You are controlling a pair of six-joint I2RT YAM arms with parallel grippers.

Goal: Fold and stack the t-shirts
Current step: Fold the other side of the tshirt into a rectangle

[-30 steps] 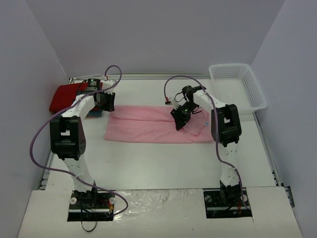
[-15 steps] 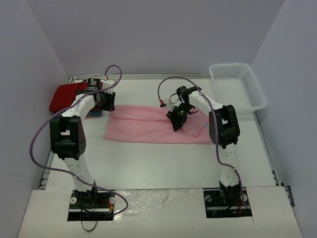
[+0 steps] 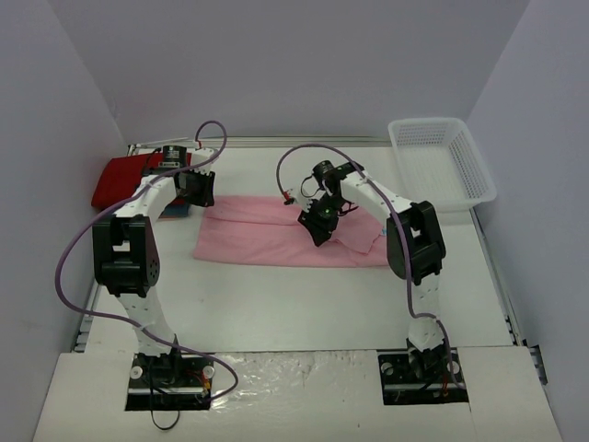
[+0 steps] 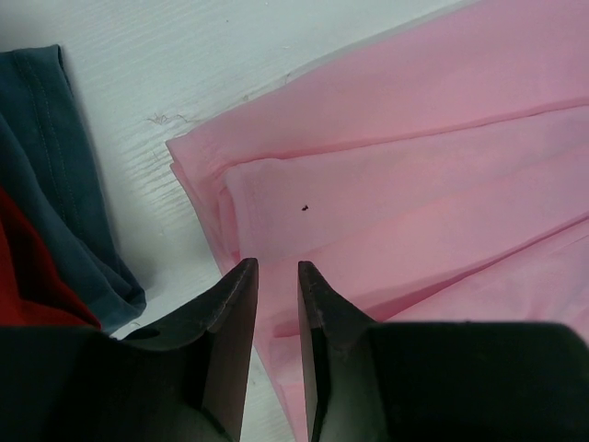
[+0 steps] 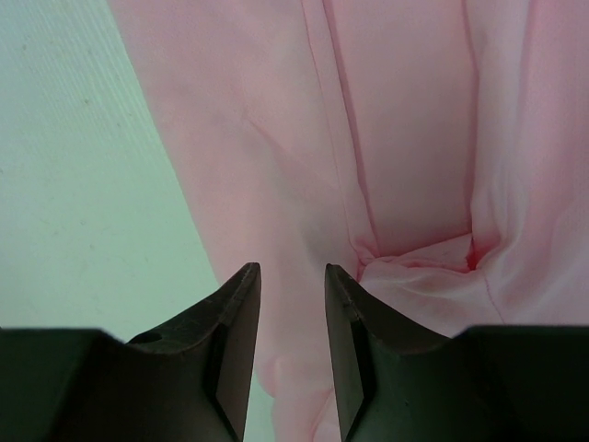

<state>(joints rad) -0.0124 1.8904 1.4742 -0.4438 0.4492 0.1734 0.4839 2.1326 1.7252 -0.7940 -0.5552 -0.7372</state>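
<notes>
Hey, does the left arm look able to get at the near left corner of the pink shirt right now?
Probably yes. The left end effector hangs right over the left end of the pink shirt, nothing lies on that end, and the right end effector works farther right. The teal shirt lies beside it, apart.

pink shirt (image 3: 276,235) mid-table | stack (image 3: 124,180) far-left | basket (image 3: 442,161) far-right, probably empty

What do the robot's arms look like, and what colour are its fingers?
Both arms are white tubes joined by chunky black blocks. A purple cable loops along each one. The left gripper and right gripper each have two smooth black fingers that taper toward the tips. Near the right wrist glows a tiny green light.
</notes>
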